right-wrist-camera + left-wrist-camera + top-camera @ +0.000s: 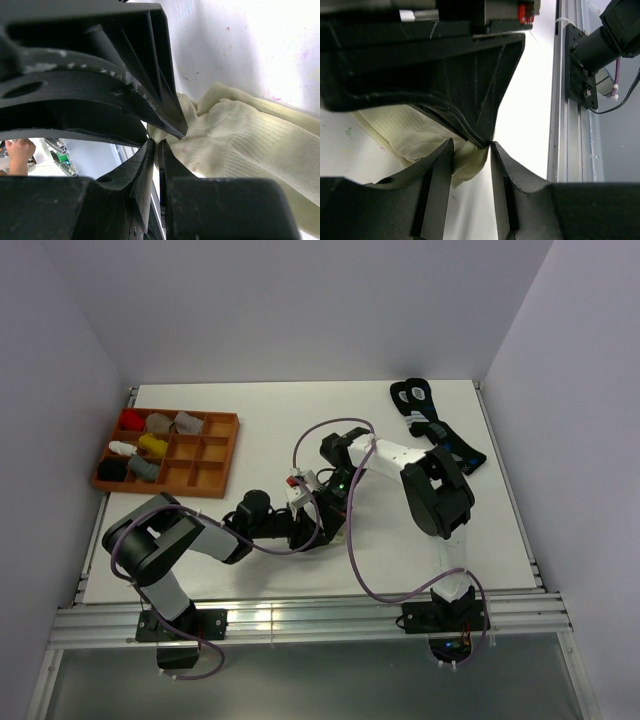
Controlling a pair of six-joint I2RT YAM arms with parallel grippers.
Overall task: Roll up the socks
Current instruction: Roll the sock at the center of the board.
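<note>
A pale cream-yellow sock (415,132) lies bunched on the white table, and its ribbed knit (240,135) fills the right wrist view. My left gripper (472,144) is closing round a thick folded edge of it, the jaws standing a little apart with the fabric filling the gap at the tips. From the opposite side my right gripper (156,142) is shut, a thin edge of the same sock pinched between its tips. Seen from above, the left gripper (303,528) and right gripper (322,512) meet tip to tip near the table's front and hide the sock.
A wooden compartment tray (225,455) with several small sock bundles stands at the back left. Black socks with blue-and-white marks (432,422) lie at the back right. The table's metal front rail (565,125) runs close to the grippers. A purple cable (352,540) loops over the table.
</note>
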